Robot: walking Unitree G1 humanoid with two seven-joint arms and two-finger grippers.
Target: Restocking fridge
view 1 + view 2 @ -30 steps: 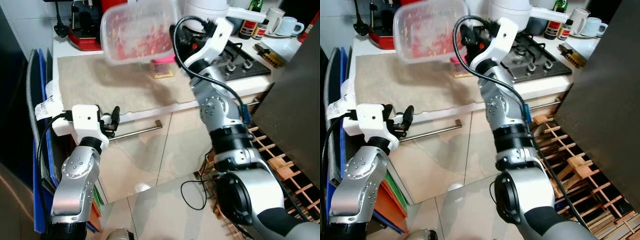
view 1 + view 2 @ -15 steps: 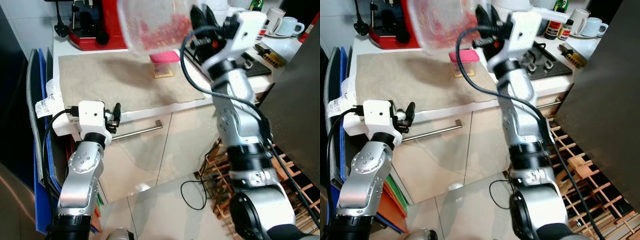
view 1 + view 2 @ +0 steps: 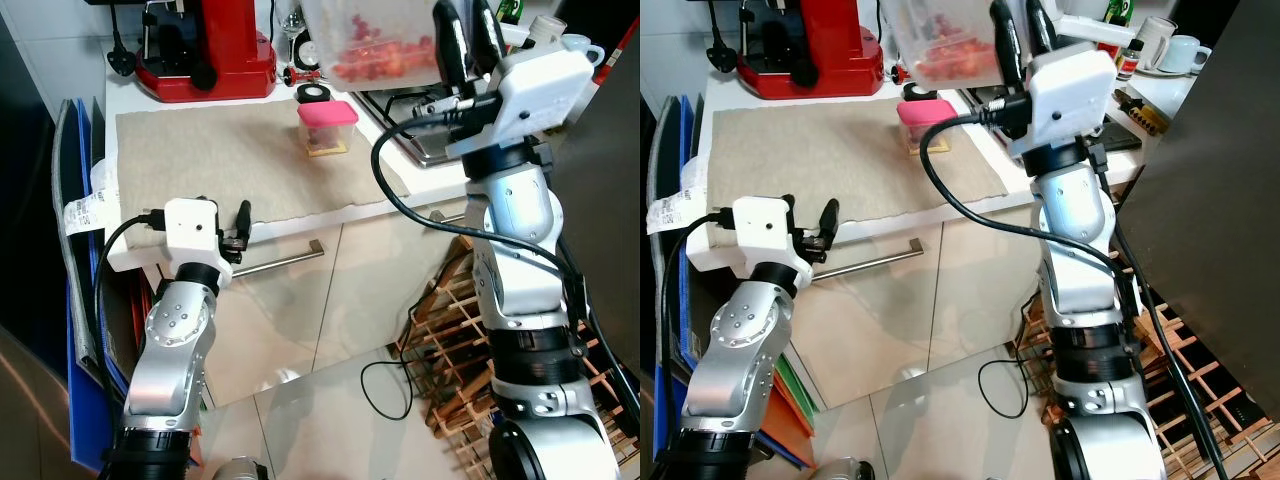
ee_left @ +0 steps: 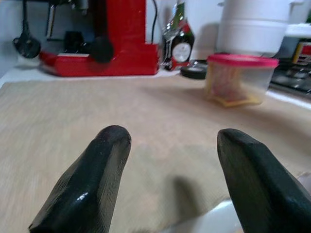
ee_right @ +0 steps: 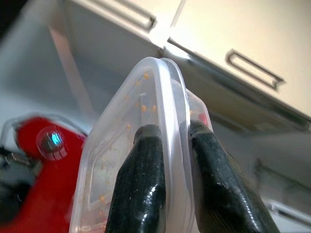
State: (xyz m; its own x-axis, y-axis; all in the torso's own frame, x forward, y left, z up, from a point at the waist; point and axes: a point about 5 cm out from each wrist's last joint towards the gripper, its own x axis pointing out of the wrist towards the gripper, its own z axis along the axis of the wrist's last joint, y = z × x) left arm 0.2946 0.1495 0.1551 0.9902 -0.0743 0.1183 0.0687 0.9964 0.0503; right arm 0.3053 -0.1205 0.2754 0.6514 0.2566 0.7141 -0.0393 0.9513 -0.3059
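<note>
Clear plastic container (image 3: 375, 40) with red food inside is held high above the counter edge, up near the stove (image 3: 425, 130), its translucent walls showing red pieces speckled with bits of orange or yellow. The right gripper (image 3: 468, 35) is clamped on it, the two black fingers (image 5: 141, 189) pressed against either side of the container's rim and lid seam, so that it hangs tilted on edge in the wrist view. Below, a beige cloth (image 3: 220, 165) covers most of the white counter (image 3: 125, 95), and a red coffee machine (image 3: 205, 45) stands at the back. On the far edge of the cloth sits a smaller tub with a pink lid (image 3: 327, 128), resting on a small yellowish square. The left gripper (image 3: 238, 228) hovers low at the front edge of the counter, just above a drawer handle (image 3: 275, 265), its fingers (image 4: 92, 189) spread apart and holding nothing. White cups (image 3: 575, 45) stand at the far right of the counter.
</note>
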